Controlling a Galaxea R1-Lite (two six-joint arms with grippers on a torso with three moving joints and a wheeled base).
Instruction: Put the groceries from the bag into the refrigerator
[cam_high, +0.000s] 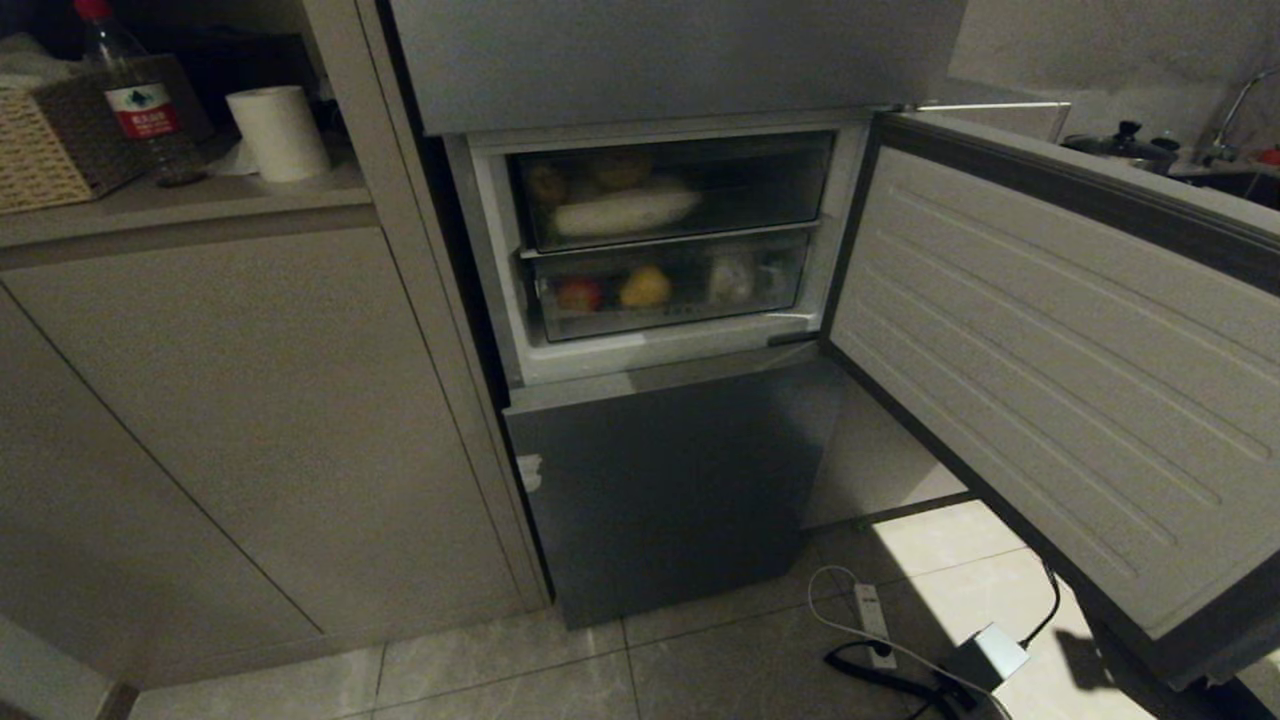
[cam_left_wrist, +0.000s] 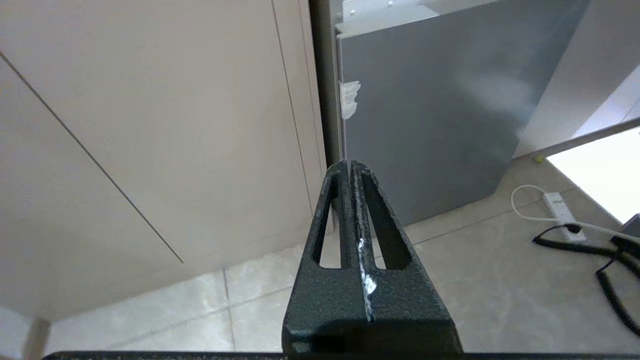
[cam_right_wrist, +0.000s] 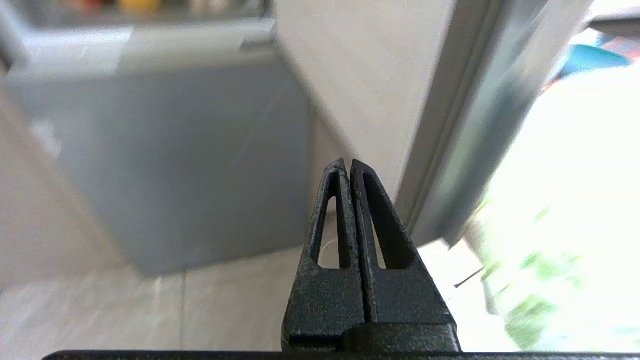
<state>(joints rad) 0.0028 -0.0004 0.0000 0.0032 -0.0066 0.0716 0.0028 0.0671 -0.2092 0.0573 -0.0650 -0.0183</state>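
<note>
Fridge (cam_high: 660, 480) door (cam_high: 1080, 380) open at 3 o'clock, drawers (cam_high: 670, 235) stocked; both end effectors (cam_left_wrist: 348, 162) (cam_right_wrist: 347, 161) clenched empty, bag (cam_right_wrist: 565, 210) awaits unloading.

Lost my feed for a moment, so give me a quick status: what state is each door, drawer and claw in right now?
refrigerator middle door: swung wide open to the robot's right.
upper door: shut.
lower door: shut.
top clear drawer: pushed in, food inside.
lower clear drawer: pushed in, fruit inside.
water bottle: upright, capped, on the counter.
left claw: shut, empty.
right claw: shut, empty.
</note>
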